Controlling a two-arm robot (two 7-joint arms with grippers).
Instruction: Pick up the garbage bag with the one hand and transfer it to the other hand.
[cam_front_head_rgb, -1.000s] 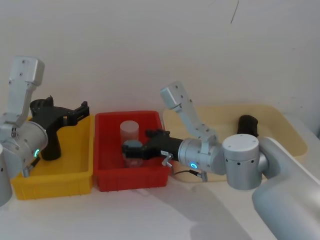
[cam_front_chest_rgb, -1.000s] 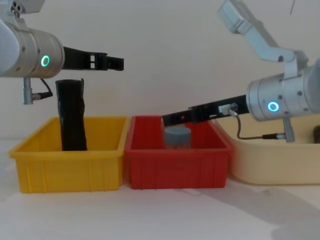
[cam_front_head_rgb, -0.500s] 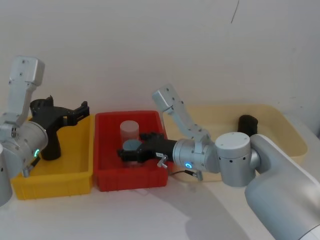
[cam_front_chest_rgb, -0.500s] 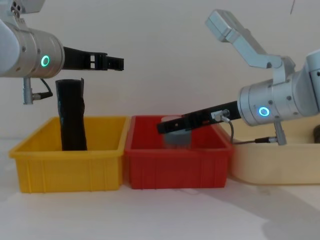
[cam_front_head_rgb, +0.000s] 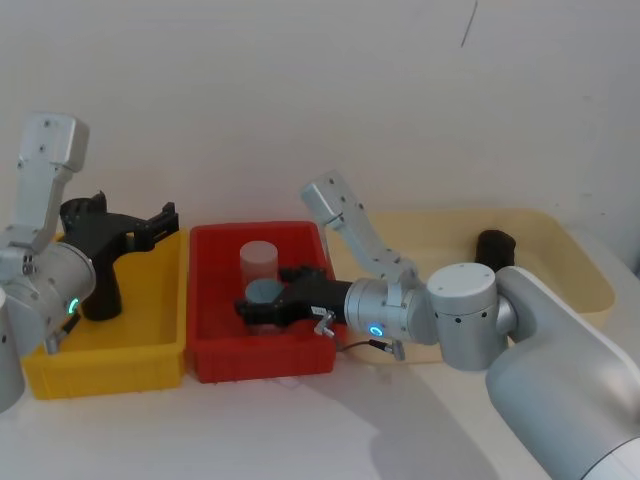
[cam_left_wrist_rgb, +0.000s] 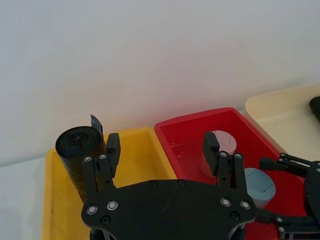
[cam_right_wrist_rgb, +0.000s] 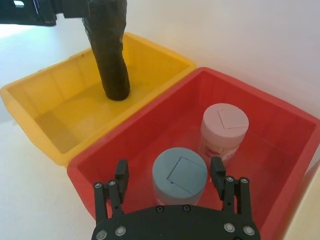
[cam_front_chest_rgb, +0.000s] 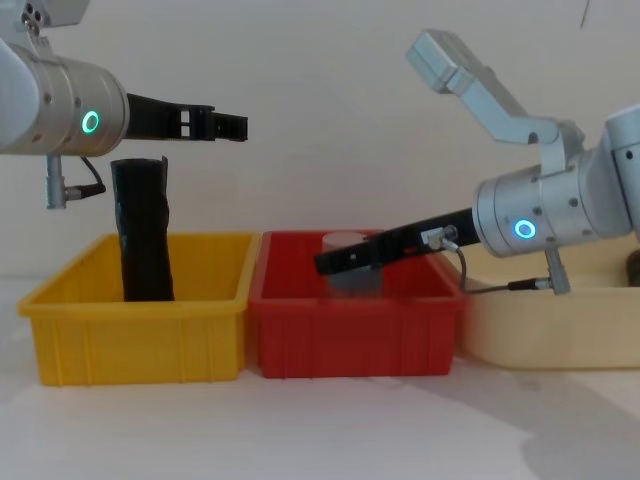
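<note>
**Nearest row.** Three containers stand side by side: yellow bin (cam_front_chest_rgb: 140, 335), red bin (cam_front_chest_rgb: 355, 335) and cream tray (cam_front_head_rgb: 440, 240).

**Right gripper.** The right gripper (cam_front_chest_rgb: 330, 262) (blue ring light) reaches down at a slant into the red bin. Its fingers are spread, one on either side of the blue-capped jar (cam_right_wrist_rgb: 180, 176), and no contact with the jar can be confirmed. A pale-capped jar (cam_right_wrist_rgb: 224, 125) stands just behind. The jar is not the task's thing, so this pose looks misplaced for a receiving hand. It should probably clear the bin before the transfer.

**Garbage bag.** The garbage bag (cam_front_chest_rgb: 142, 235) stands upright in the yellow bin, toward its rear, with its top well above the rim. Standing this way, its side is exposed for a sideways pinch.

**Left gripper.** The left gripper (cam_front_chest_rgb: 230, 126) (green ring light) hangs level above the yellow bin, fingers apart and empty. The bag sits just beside one finger, outside the gap, so nothing is grasped yet. The next move probably calls for a sideways shift and a descent to put the roll between the fingers.

**Far side.** A second black roll (cam_front_head_rgb: 495, 248) lies at the back of the cream tray, well apart from both grippers.
</note>
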